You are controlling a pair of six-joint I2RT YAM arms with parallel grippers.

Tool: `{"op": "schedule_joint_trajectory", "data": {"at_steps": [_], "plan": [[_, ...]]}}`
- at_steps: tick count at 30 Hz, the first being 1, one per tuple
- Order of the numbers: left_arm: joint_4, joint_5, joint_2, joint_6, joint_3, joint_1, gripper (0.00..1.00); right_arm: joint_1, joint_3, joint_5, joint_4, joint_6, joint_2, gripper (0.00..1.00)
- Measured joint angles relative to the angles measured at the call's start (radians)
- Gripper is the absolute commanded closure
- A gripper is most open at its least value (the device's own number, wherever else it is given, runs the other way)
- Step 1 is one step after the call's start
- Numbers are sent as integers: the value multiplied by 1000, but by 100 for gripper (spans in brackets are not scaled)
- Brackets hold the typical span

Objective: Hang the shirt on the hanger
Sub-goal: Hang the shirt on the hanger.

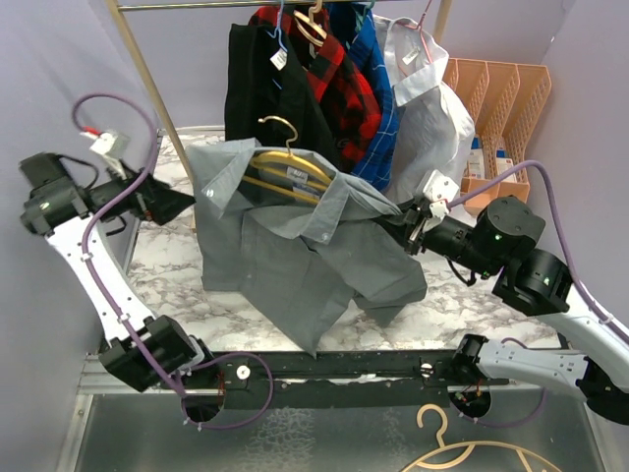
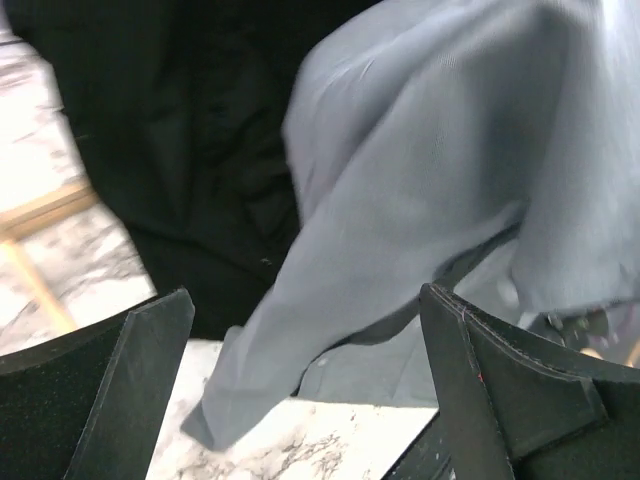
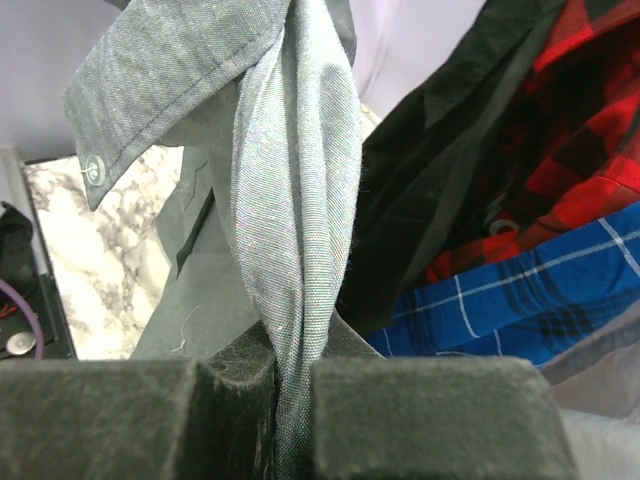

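Note:
The light-grey shirt (image 1: 295, 251) hangs spread above the marble table, its collar open around the yellow-gold hanger (image 1: 285, 175), whose hook (image 1: 280, 126) sticks up above the collar. My right gripper (image 1: 401, 222) is shut on a twisted fold of the shirt's right shoulder edge; the right wrist view shows the fabric (image 3: 295, 200) pinched in the gripper (image 3: 290, 365). My left gripper (image 1: 177, 202) is open and empty, just left of the shirt's left edge. In the left wrist view the gripper (image 2: 305, 300) has wide-apart jaws, with the shirt (image 2: 430, 170) hanging beyond them.
A clothes rack behind holds a black garment (image 1: 260, 84), a red plaid shirt (image 1: 339, 84), a blue plaid shirt (image 1: 378, 108) and a white shirt (image 1: 428, 118). An orange file organiser (image 1: 501, 98) stands at the back right. A pale tan hanger (image 1: 462, 450) lies at the near edge.

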Motion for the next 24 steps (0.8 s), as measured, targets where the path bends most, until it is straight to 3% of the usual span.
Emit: {"op": "schedule_joint_trajectory", "data": {"at_steps": [4,8,9,14,16,20,21,22,24], "plan": [[0,27,49,69,20,-159,1,0,32,-43,-43,2,7,99],[4,46,63,117,64,-186,1,0,32,-51,-59,3,4,99],[5,51,62,124,74,-187,6,0,32,-52,-64,6,4,99],[8,70,63,146,88,-190,85,0,32,-51,-71,12,9,99],[10,76,63,156,83,-191,99,0,37,-51,-76,18,21,99],[11,79,62,166,68,-191,100,0,51,-52,-86,32,58,99],[11,80,62,167,59,-191,87,0,51,-53,-86,34,60,99],[11,81,62,167,52,-191,68,0,51,-53,-87,36,60,99],[11,88,62,168,38,-192,61,0,51,-53,-87,39,56,99]]}}
